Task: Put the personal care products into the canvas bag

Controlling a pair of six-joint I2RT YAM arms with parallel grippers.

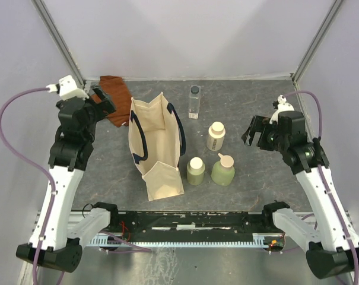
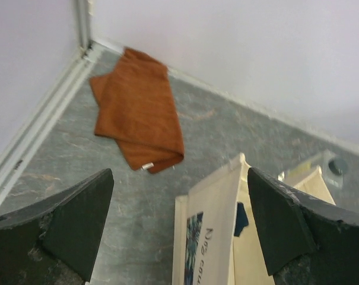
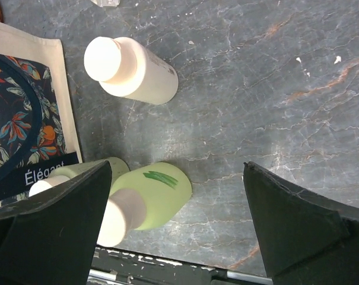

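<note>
Right gripper [image 3: 177, 166] and left gripper [image 2: 179, 178] are spread wide, nothing held.
No step is done: all four bottles [image 1: 215, 136] are seen standing beside the canvas bag [image 1: 164, 181], outside it.

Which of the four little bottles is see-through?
The slim bottle with the dark cap, standing alone farthest back. The cream bottle, the green bottle by the bag and the other green bottle are opaque.

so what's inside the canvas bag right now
Only bare cream lining shows inside the canvas bag, nothing resting in it. Part of its floor is hidden behind the walls.
</note>
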